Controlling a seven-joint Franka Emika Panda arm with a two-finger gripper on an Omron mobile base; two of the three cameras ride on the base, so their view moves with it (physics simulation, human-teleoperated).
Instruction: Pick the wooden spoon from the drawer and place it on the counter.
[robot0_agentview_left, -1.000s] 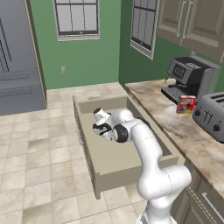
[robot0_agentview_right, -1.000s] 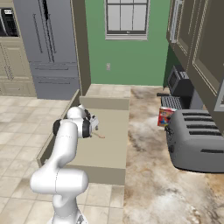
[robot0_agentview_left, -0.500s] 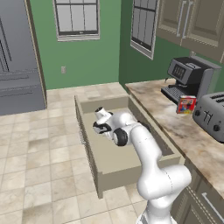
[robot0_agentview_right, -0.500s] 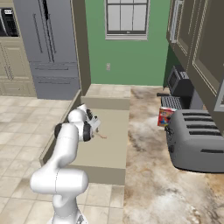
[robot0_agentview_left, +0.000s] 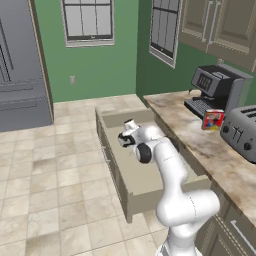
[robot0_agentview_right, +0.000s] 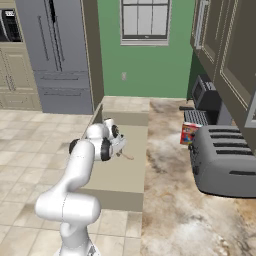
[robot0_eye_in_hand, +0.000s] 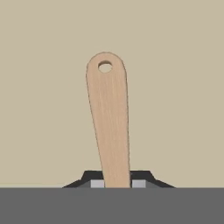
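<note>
The wooden spoon (robot0_eye_in_hand: 109, 122) runs up from between my fingertips, its thin handle ending in a small hole, over the plain drawer bottom. My gripper (robot0_eye_in_hand: 117, 184) is shut on the spoon, with a pad pressed to each side of the handle. In the right base view the gripper (robot0_agentview_right: 119, 147) hangs low inside the open drawer (robot0_agentview_right: 125, 175), and the spoon (robot0_agentview_right: 127, 156) sticks out toward the counter (robot0_agentview_right: 175, 200). In the left base view the gripper (robot0_agentview_left: 124, 141) sits over the drawer (robot0_agentview_left: 150, 180), left of the counter (robot0_agentview_left: 220, 160).
A toaster (robot0_agentview_left: 242, 132) (robot0_agentview_right: 225, 160), a red box (robot0_agentview_left: 212, 120) (robot0_agentview_right: 189, 132) and a coffee machine (robot0_agentview_left: 215, 90) (robot0_agentview_right: 205, 95) stand along the counter. A grey fridge (robot0_agentview_right: 60, 50) is across the tiled floor. Bare marbled counter lies beside the drawer.
The hand has shifted a little toward the counter side of the drawer, and the spoon has gone with it between the fingers.
</note>
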